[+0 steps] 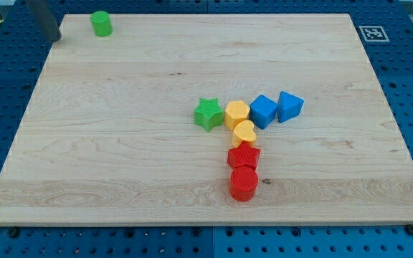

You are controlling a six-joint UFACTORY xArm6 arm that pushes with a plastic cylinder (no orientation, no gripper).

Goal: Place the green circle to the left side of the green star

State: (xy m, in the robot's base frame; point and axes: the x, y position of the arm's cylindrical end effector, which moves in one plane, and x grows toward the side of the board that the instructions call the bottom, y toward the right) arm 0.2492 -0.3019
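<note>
Near the view's top-left corner of the wooden board (120, 86), the green circle (101, 23) stood alone, well apart from the green star (208, 114) at mid-board. The arm carried no jaws, only a dark rod holding nothing; its tip (54, 38) rested just left of the circle, not touching. Right of the star, touching or nearly so, lay a yellow hexagon (236, 113), a yellow heart (244, 132), two blue blocks (263, 110) (290, 105), and below them a red star (243, 155) and a red cylinder (243, 183). Risk, as judged: the long diagonal push could let the round block slip off the tip, or overrun and knock the star into the cluster.
</note>
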